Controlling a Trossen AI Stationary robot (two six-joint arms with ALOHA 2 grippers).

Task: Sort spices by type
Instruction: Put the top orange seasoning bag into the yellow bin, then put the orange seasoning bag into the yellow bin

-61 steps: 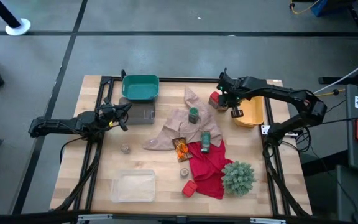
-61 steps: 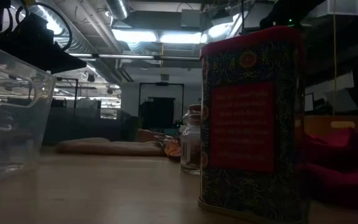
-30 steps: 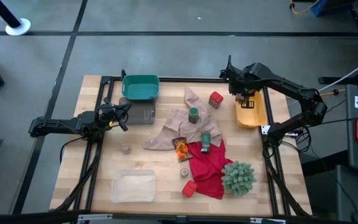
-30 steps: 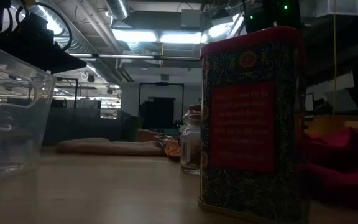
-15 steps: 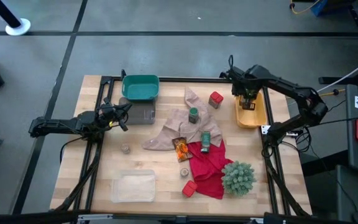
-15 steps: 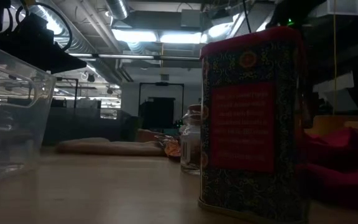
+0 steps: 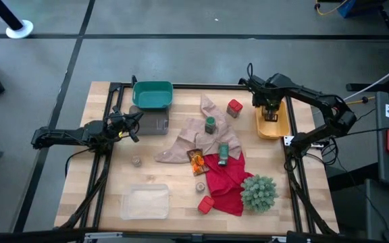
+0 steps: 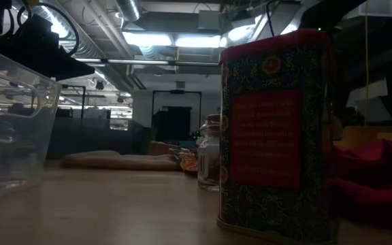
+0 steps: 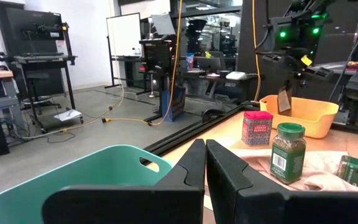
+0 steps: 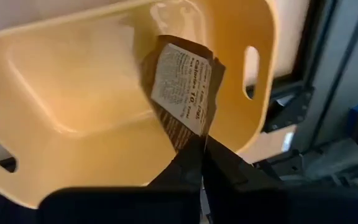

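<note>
**A workshop hall under strip lights**

The wooden table is seen standing on a grey floor crossed by dark lines. Beyond it, an open hall is shown, lit by long ceiling lights among exposed ducts. A dark doorway is set in the far wall. A whiteboard and desks with equipment are placed around the room, and yellow cable is laid across the floor.

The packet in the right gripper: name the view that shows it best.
Right wrist view: the packet is near the middle of the frame, label readable, pinched by the right gripper over the yellow bin. Left wrist shows it small and distant; in the high view the arm hides it; low view misses it.
</note>
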